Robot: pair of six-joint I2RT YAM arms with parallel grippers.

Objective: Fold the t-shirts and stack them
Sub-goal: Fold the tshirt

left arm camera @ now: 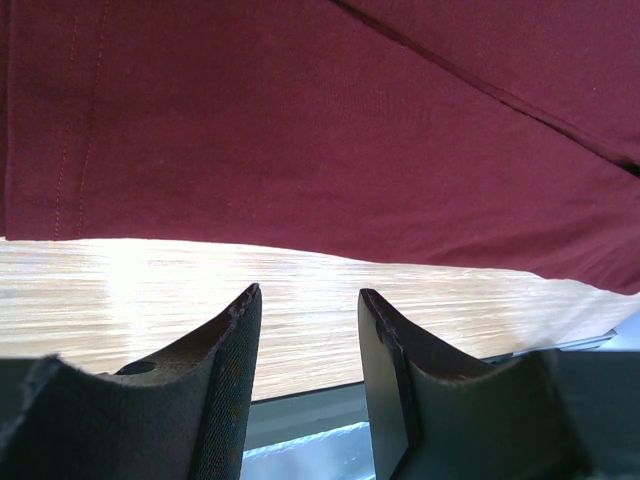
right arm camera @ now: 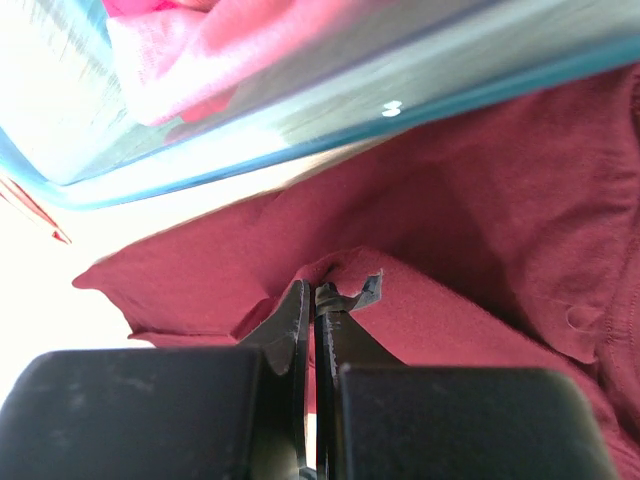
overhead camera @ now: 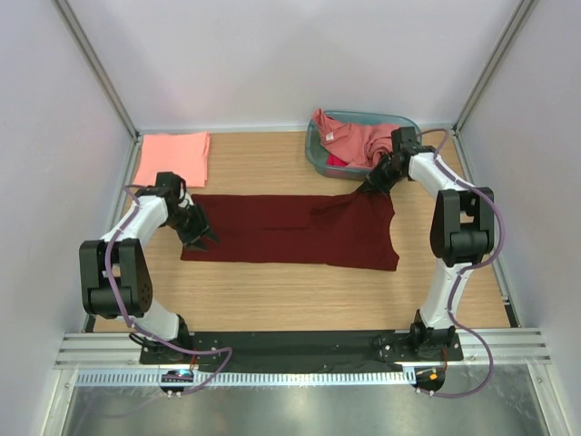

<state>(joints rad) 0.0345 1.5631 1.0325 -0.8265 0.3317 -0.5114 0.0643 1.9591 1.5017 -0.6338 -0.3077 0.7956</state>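
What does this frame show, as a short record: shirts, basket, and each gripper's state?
spread shirt: dark maroon cloth t-shirt, spread across the wooden table
folded shirt: salmon cloth t-shirt, far left corner
container: teal-blue plastic basket, far right, holding crumpled pink t-shirts
left gripper: open, at the maroon shirt's left edge
right gripper: shut on maroon cloth beside the basket

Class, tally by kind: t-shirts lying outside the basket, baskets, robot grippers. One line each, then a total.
Baskets: 1 (teal basket)
T-shirts outside it: 2 (maroon t-shirt, folded salmon t-shirt)
Grippers: 2 (left gripper, right gripper)
Total: 5
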